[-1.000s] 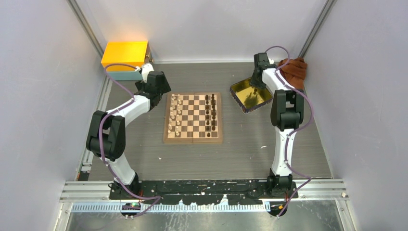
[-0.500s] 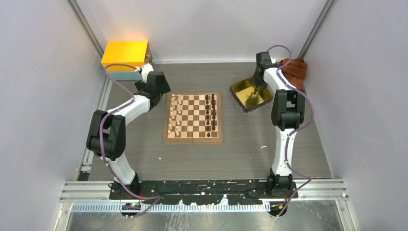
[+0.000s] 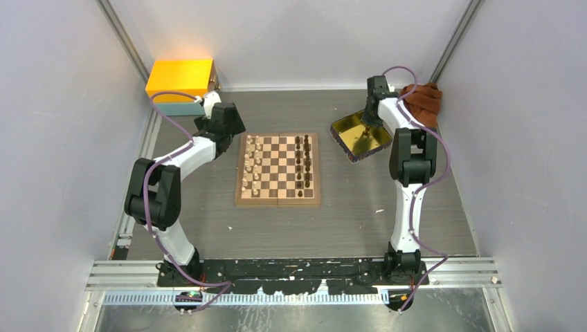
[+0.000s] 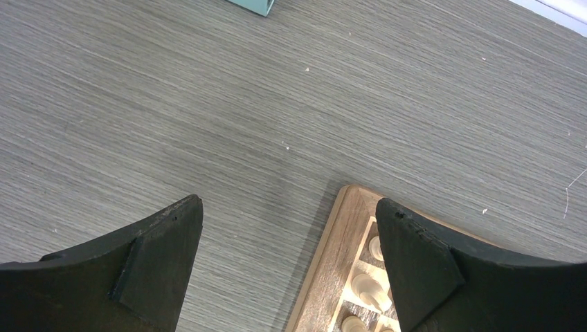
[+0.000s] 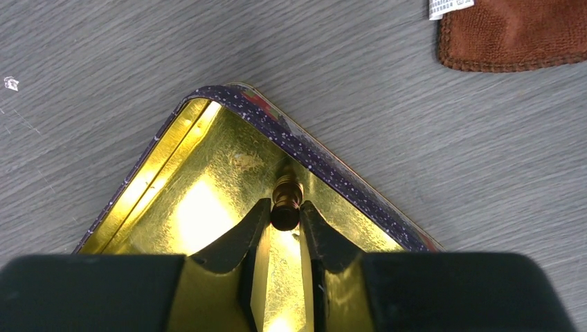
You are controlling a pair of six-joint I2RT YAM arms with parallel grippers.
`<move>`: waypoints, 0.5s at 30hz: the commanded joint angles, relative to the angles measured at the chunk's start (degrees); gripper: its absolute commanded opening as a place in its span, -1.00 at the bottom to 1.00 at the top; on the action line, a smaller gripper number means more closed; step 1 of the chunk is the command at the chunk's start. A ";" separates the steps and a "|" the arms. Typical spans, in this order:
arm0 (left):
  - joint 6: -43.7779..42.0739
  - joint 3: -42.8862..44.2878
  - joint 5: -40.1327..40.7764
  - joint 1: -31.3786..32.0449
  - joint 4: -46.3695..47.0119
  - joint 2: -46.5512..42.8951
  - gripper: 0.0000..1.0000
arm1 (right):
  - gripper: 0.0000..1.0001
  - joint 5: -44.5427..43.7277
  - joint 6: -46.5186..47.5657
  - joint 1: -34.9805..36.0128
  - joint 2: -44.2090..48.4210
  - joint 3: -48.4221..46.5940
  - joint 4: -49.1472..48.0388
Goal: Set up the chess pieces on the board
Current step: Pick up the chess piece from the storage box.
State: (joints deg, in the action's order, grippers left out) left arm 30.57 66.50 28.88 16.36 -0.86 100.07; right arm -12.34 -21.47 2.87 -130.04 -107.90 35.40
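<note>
Both arms were built alike. The left arm (image 3: 185, 156) had white tubular links with bulky black housings at the joints and a black base block at the near edge. The right arm (image 3: 403, 207) had the same white-and-black build. A thin purple cable (image 3: 147, 204) ran loosely along the outside of each arm in open loops. The left gripper (image 4: 289, 203) had two matte black fingers (image 4: 156, 256), wedge-shaped with blunt tips and slightly rough edges. The right gripper (image 5: 284, 205) also had black fingers, with narrower curved tips, on a wide black body.

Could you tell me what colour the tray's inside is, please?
The tray is gold inside; right wrist view shows best.
</note>
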 commanded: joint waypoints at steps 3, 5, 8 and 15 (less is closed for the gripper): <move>-0.88 1.79 0.83 -0.53 2.51 0.04 0.91 | -0.62 0.03 0.12 -0.12 0.31 -2.80 -1.47; -0.86 1.79 0.82 -0.54 2.45 0.04 0.91 | -0.73 -0.06 0.20 -0.07 0.43 -2.76 -1.47; -0.91 1.80 0.74 -0.54 2.45 0.04 0.91 | -0.87 -0.06 0.47 -0.16 0.76 -2.68 -1.38; -0.52 1.53 0.56 -0.54 2.47 -0.31 0.91 | -0.99 -0.19 1.41 -0.06 3.30 -1.29 -2.80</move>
State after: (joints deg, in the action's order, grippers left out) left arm 30.57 66.50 28.86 16.16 -0.86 100.07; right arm -12.29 -21.06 2.87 -130.23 -108.22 35.33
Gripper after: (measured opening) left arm 0.954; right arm 0.245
